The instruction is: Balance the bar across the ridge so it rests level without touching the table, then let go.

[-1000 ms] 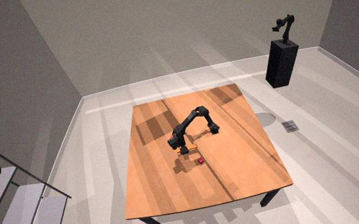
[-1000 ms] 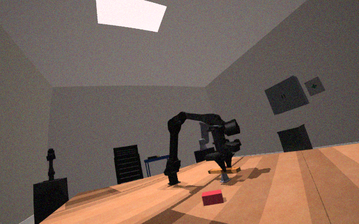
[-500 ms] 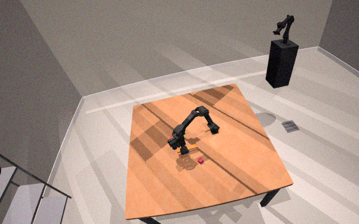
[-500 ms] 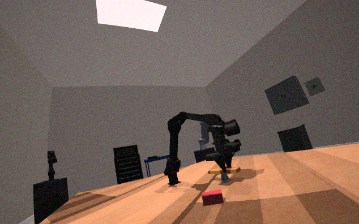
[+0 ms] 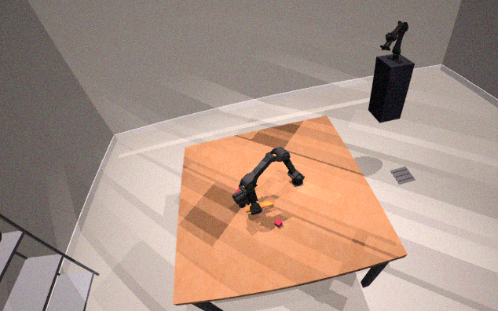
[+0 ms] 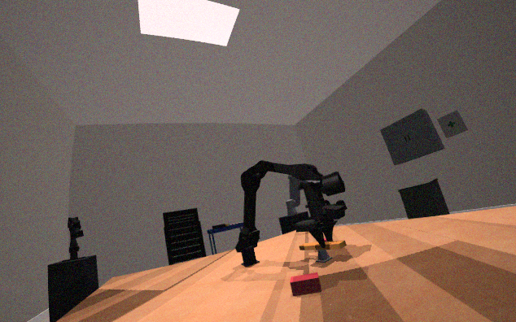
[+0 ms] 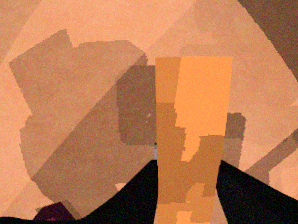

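The orange bar (image 5: 267,205) (image 6: 337,245) (image 7: 205,95) is held off the table and looks about level. My gripper (image 6: 325,243) (image 7: 185,167) is shut on the bar, with one finger along each long side. The small blue-grey ridge (image 6: 323,257) stands on the table below the bar, close under the fingers. Only a sliver of the ridge (image 7: 156,151) shows beside the bar in the wrist view. The finger hides the place where bar and ridge meet, so I cannot tell whether they touch.
A red block (image 5: 278,223) (image 6: 306,285) (image 7: 57,212) lies on the wooden table (image 5: 326,232) (image 6: 224,301), a short way from the ridge. A bit of red (image 5: 237,191) shows behind the arm's wrist. The arm's base (image 5: 296,179) (image 6: 249,257) stands on the table.
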`<control>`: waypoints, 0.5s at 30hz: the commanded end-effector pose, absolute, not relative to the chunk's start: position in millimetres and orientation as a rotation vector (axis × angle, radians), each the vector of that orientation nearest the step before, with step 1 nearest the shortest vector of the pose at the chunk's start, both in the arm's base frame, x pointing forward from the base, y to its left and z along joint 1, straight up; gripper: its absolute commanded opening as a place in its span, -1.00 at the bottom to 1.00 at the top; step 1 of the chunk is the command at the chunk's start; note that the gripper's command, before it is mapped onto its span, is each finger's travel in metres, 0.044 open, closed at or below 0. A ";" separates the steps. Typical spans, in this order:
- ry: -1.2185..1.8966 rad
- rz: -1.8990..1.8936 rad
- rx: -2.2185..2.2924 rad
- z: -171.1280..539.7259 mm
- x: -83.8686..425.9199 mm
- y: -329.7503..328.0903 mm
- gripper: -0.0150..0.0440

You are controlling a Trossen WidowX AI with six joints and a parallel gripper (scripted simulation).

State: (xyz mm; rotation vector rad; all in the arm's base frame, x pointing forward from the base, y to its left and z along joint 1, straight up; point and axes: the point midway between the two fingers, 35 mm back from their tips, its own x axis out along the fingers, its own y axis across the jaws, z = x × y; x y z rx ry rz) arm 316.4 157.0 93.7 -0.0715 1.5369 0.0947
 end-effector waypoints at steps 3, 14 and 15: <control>1.537 0.091 -0.069 92.3 316.5 156.9 -0.49; 1.537 0.091 -0.069 91.5 316.5 156.9 -0.49; 1.537 0.091 -0.069 91.3 316.5 156.9 -0.49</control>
